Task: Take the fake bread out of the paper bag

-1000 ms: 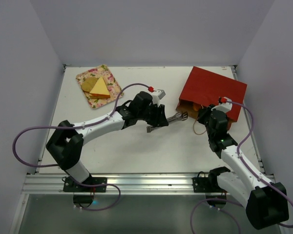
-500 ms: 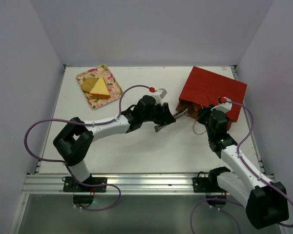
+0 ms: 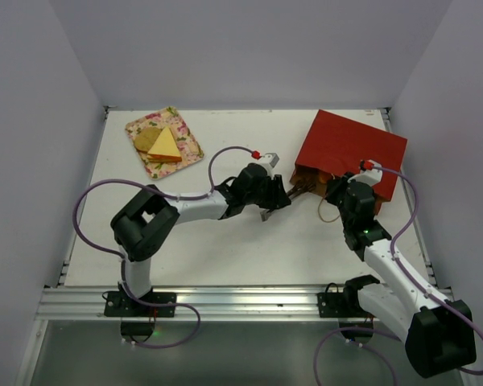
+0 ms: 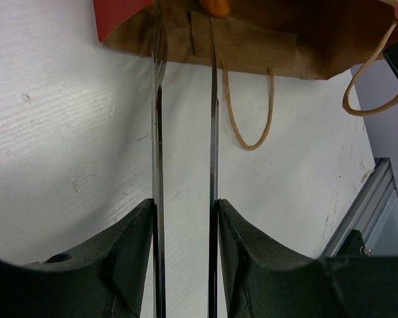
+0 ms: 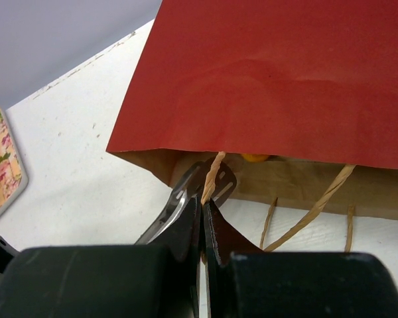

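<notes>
- Rail (image 3: 241, 299): ran along the table's 6 o'clock edge, with both arm bases bolted on.
- Table (image 3: 225, 249): white and scuffed.
- Right gripper (image 5: 203, 199): clenched on a cord handle (image 5: 212, 173) of the paper bag, just outside the mouth. The pinch was plain only in the right wrist view. From above it was hidden under the wrist.
- Left gripper (image 4: 184, 26): extended toward 3 o'clock, closed on a pair of metal tongs. The tongs' two thin arms stood a narrow gap apart, with nothing between them along the visible length. The tips lay inside the bag's mouth and were cut off by the top edge of the left wrist view, so contact with anything inside could not be told.
- Loose loop (image 4: 249, 112): a second cord lying on the table at 6 o'clock of the mouth, touched by neither gripper.
- Paper bag (image 3: 350, 149): lay flat at 2 o'clock on the table, dark red outside and brown inside, mouth facing 8 o'clock. The interior was mostly shadowed.
- Fake bread, in the bag: an orange piece (image 5: 255, 158) sat just inside the mouth, showing only as a sliver, so its kind was not made out. Any others were hidden by the upper panel.
- Fake bread, out of the bag: a yellow wedge (image 3: 165, 145) overlapped a tan round piece (image 3: 144, 140), partly hiding it.
- Floral tray (image 3: 159, 170): sat at 11 o'clock, well apart from the bag, and held the wedge and round piece.
</notes>
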